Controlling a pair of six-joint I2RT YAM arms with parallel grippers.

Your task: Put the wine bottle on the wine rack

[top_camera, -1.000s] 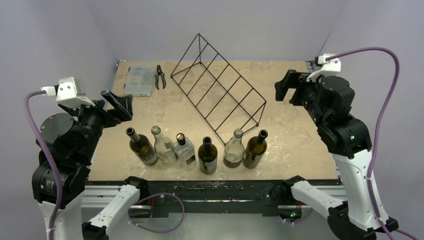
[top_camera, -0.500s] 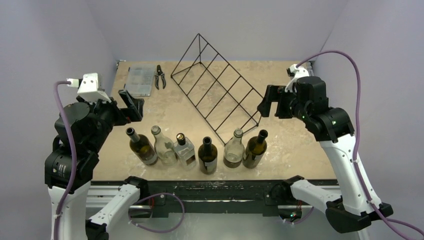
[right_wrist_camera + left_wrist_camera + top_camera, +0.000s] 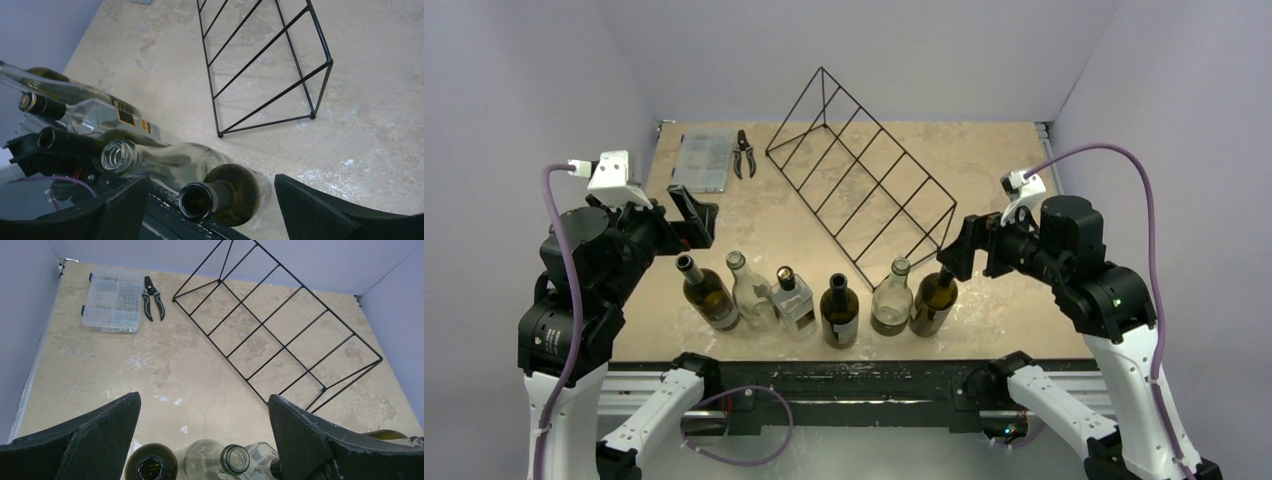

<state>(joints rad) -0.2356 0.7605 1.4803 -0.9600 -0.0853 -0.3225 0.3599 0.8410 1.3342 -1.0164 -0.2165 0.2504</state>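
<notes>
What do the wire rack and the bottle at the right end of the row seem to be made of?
The wine rack: probably metal wire with a matte black coating; its rods are thin, straight and dull. The rightmost bottle: likely dark olive glass, smooth and slightly glossy.

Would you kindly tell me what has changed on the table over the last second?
Both arms closed in on the six bottles. The left gripper swung inward, to just behind the row's left end. The right gripper came down and inward, close to the neck of the rightmost bottle. Both are open and hold nothing. The bottles, wine rack, parts box and pliers stayed put.
</notes>
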